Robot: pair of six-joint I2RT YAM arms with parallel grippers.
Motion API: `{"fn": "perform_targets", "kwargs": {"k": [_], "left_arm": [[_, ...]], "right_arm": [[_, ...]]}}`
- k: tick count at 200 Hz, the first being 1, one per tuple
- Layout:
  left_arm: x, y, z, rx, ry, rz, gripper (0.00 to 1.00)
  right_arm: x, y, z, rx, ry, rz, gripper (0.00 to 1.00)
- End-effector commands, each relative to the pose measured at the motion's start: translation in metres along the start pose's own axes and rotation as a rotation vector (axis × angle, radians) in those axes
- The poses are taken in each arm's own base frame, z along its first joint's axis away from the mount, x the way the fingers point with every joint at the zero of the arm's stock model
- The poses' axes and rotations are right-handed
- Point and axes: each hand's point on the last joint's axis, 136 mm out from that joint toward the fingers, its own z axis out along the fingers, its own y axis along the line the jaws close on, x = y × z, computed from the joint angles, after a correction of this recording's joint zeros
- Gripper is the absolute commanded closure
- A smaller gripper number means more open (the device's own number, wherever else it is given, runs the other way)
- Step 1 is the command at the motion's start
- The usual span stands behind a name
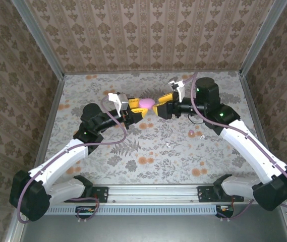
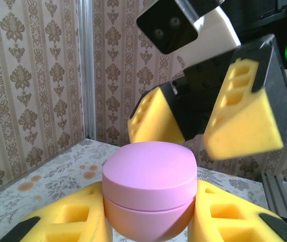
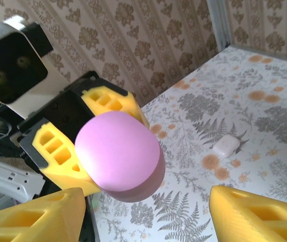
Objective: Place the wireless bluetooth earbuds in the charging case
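The charging case is a pink oval pebble with its lid down, a thin seam running round its middle. My left gripper is shut on it and holds it above the table, a yellow pad on each side. My right gripper faces it from the right, open, its pads a little short of the case and not touching it. One tiny pink earbud lies on the table below the right arm.
A small white rounded-square item lies on the floral table top under the grippers. Patterned walls close the back and both sides. Both arms reach in from the near rail.
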Motion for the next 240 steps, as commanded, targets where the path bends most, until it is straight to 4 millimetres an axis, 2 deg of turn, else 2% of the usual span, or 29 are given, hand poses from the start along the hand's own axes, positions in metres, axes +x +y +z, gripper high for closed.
{"fn": "perform_targets", "kwargs": {"k": [1,22,46,67,87,105,186,204,240], "left_arm": [[-0.028,-0.009,-0.003,0.017,-0.068,0.037,0.68],[-0.029,-0.01,-0.003,0.018,-0.07,0.034,0.68],[-0.03,-0.013,-0.002,0.031,-0.071,0.035,0.68],[-0.029,-0.017,-0.001,0.056,-0.06,0.035,0.68],[-0.028,-0.02,-0.001,0.074,-0.05,0.036,0.68],[-0.026,-0.021,-0.001,0.078,-0.046,0.037,0.68],[-0.029,-0.023,-0.002,0.08,-0.051,0.047,0.68],[-0.027,-0.021,-0.002,0.068,-0.049,0.044,0.68],[-0.024,-0.003,-0.004,-0.045,-0.055,0.045,0.68]], "right_arm": [[0.004,0.007,0.004,-0.049,0.023,-0.022,0.32],[0.002,0.005,0.006,-0.049,0.022,-0.024,0.32],[0.0,-0.013,0.009,0.042,0.022,-0.002,0.33],[-0.015,-0.025,0.007,0.121,-0.029,0.009,0.34],[-0.032,-0.025,0.004,0.128,-0.094,0.022,0.34],[-0.037,-0.026,0.006,0.13,-0.104,0.039,0.34],[-0.033,-0.039,0.009,0.183,-0.083,0.096,0.34],[-0.036,-0.031,0.008,0.15,-0.087,0.088,0.33],[-0.036,-0.004,0.002,0.028,-0.087,0.05,0.31]]}}
